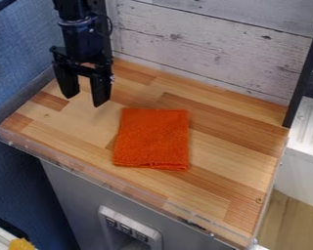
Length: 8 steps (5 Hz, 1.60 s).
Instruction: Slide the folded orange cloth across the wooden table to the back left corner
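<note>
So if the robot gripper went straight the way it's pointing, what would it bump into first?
The gripper points down, so probably the bare wooden tabletop, beside the orange cloth. I can't tell how high above the wood it hangs.

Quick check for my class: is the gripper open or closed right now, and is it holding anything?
Gripper: open, holding nothing, up and to the left of the orange cloth.

Orange cloth (151, 139) near open pincer (84, 100)
</note>
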Tool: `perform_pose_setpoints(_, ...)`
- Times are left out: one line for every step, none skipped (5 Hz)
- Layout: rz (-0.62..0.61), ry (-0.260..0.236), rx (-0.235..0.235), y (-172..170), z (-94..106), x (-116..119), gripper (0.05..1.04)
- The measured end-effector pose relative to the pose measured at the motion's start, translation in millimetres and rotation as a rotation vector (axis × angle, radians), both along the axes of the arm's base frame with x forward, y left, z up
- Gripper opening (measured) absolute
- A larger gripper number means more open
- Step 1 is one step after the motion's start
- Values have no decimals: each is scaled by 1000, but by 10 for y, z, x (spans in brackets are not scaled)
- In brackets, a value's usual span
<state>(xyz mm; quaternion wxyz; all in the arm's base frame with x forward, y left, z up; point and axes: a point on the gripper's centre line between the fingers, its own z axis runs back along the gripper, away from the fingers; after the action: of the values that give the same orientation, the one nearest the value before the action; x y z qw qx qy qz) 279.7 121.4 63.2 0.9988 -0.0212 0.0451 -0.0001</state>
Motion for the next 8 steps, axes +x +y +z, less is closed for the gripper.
perform_pose_setpoints(56,9,4,-92,-31,3,995)
perform_pose_setpoints(139,-1,20,-250,-33,6,995)
perform_pose_setpoints(230,-43,49,-374,1,-17,997)
perform_pose_setpoints(323,-87,74,-493,57,-26,997)
perform_pose_setpoints(409,-112,91,-639,50,-20,999)
perform_pose_setpoints(486,-130,100,-788,81,-29,999)
perform_pose_setpoints(541,-130,103,-906,94,-21,999)
perform_pose_setpoints(572,-106,105,-990,93,-52,950)
